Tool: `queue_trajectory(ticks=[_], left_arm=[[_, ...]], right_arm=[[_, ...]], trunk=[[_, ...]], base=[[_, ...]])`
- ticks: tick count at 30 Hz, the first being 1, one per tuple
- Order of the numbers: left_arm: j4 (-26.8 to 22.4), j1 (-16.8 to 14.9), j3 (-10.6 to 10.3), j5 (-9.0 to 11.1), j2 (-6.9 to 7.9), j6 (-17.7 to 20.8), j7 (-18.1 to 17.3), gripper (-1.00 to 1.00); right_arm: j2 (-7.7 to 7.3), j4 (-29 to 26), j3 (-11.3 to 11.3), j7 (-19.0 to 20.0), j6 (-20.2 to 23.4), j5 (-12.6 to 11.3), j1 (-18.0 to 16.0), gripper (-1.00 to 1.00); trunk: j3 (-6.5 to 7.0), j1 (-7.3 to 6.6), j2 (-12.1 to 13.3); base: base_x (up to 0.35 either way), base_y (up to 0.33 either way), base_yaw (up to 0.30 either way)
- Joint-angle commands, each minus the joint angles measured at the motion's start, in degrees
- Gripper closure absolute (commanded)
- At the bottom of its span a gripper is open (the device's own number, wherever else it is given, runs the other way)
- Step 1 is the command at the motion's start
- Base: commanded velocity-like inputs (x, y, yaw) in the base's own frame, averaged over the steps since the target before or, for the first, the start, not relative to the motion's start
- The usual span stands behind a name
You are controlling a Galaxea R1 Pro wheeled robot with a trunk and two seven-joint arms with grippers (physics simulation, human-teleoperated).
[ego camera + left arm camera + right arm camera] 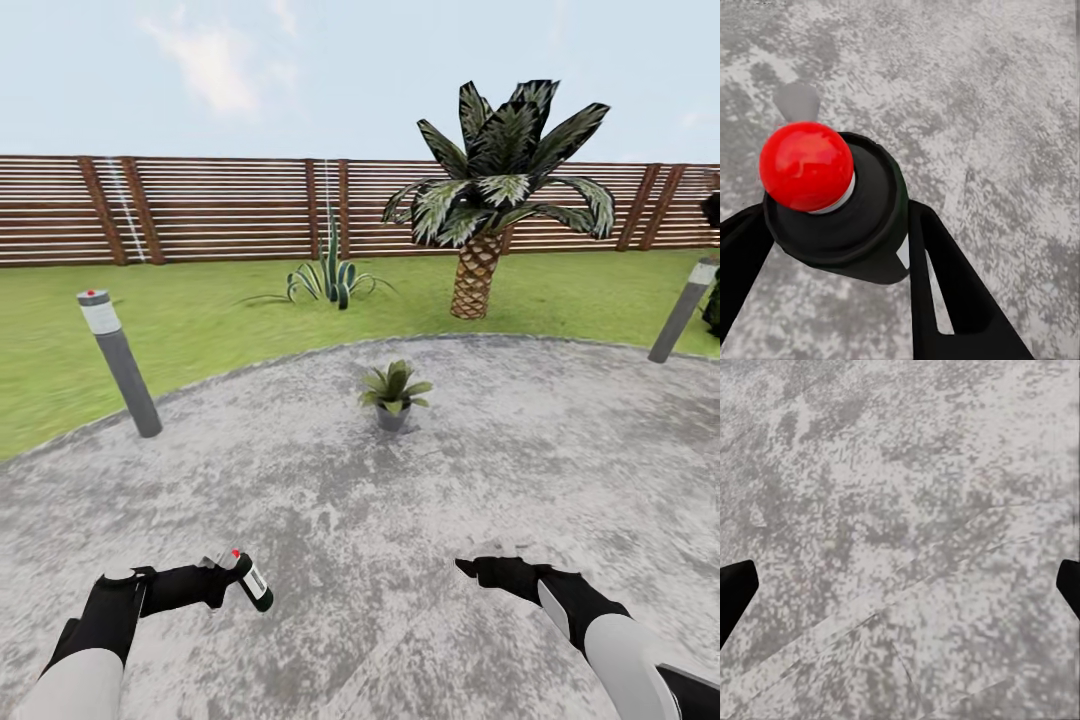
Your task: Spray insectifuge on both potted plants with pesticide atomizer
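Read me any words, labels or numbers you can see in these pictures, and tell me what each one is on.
No text can be read anywhere.
The pesticide atomizer, held in the left hand, has a white label patch: too small and blurred to show any letters.
Its red top is plain, with no marking.
The lamp post has a pale band near its top: no words or numbers visible.

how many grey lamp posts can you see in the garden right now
2: one lamp post stands at the left where lawn meets the paved patch, the other lamp post leans at the far right edge. More may stand outside the view.
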Motion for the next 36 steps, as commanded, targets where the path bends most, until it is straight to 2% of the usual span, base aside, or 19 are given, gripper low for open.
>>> queue_trajectory(ticks=[1,11,36], left_arm=[[-0.1,-0.1,0.2,-0.2,-0.04,0.5,-0.3,1.0],[-0.1,-0.1,0.2,-0.2,-0.04,0.5,-0.3,1.0],[-0.1,-0.1,0.2,-0.2,-0.04,0.5,-0.3,1.0]], right_arm=[[0.03,-0.1,-0.5,0.3,0.4,0.4,0.0,-1.0],[0.03,-0.1,-0.5,0.3,0.4,0.4,0.0,-1.0],[0.03,-0.1,-0.5,0.3,0.2,0.4,0.0,-1.0]], trunk=[[-0.06,0.02,0.0],[-0.06,0.02,0.0],[-0.06,0.02,0.0]], base=[[0.317,0.0,-0.283],[0.317,0.0,-0.197],[0.317,0.0,-0.003]])
